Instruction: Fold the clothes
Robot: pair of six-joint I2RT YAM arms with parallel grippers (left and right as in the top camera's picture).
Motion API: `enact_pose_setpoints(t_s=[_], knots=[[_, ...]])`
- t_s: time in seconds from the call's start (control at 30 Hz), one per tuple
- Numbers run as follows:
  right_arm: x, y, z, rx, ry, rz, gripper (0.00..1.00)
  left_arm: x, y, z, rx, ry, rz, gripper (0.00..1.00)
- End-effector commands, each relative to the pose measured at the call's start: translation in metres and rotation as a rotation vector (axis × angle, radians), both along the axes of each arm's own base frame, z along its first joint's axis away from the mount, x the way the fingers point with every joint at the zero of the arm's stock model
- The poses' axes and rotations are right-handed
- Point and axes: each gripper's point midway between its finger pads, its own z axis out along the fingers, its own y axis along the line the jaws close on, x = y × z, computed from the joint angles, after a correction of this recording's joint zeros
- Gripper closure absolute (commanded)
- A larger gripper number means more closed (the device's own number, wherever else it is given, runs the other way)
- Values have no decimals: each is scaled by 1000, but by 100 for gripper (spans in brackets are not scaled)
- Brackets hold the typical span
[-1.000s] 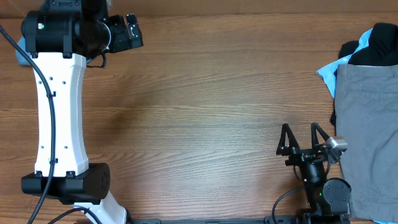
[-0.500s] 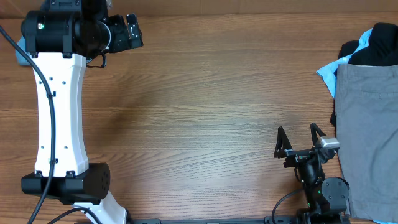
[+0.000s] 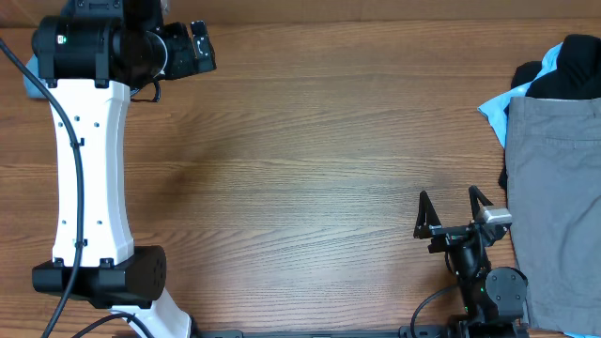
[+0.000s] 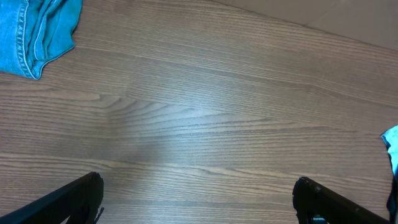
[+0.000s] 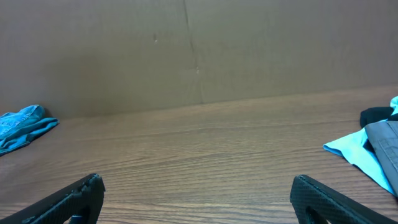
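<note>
Jeans (image 4: 37, 28) beyond wide-jawed left end effector (image 4: 198, 182)

Light-blue denim jeans (image 4: 37, 28), grey trousers (image 3: 559, 188), a black garment (image 3: 571, 80), a pale blue garment (image 3: 492, 111) — brown wood-grain table (image 3: 329, 169).

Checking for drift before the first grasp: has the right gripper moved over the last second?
Yes. The right gripper turned slightly in place beside the grey trousers, which stayed put.

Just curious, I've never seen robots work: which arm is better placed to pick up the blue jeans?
Probably the left. The jeans lie near the open left gripper, while the right gripper, also open, sits far across the table beside grey trousers.
</note>
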Motion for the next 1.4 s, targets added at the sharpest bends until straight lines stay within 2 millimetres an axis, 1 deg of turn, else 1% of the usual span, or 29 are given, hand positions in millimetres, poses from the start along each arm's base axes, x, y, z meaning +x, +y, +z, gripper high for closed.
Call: enact_pose_setpoints(t_s=[0.0,0.07,0.2,0.37,0.5,0.57,0.7,0.8,0.9,1.0,1.1,1.2,1.37], knots=[[0,1,-2,-6,-5,5,0,-1,0,7,18,-25,-16,0],[0,1,-2,-6,-5,5,0,-1,5,7,39,-25,-3,0],[0,1,-2,-6,-5,5,0,-1,5,7,41,-24,-2,0],[0,1,-2,-6,-5,5,0,-10,5,-1,38,26,-4,0],[0,1,-2,-6,-5,5,0,-19,-1,-8,23,73,-2,0],[0,1,-2,-6,-5,5,0,-23,-8,-10,29,88,-18,0],[0,1,-2,-6,-5,5,0,-31,-17,-14,86,96,-33,0],[0,1,-2,-6,-5,5,0,-35,-20,-18,127,74,-37,0],[0,1,-2,-6,-5,5,0,-41,-22,-22,128,31,-40,0],[0,1,-2,-6,-5,5,0,-54,-18,-31,133,3,-33,0],[0,1,-2,-6,-5,5,0,-78,-6,-48,174,0,-5,0],[0,1,-2,-6,-5,5,0,-106,8,-67,216,-11,25,0],[0,1,-2,-6,-5,5,0,-137,24,-93,250,-110,74,0]])
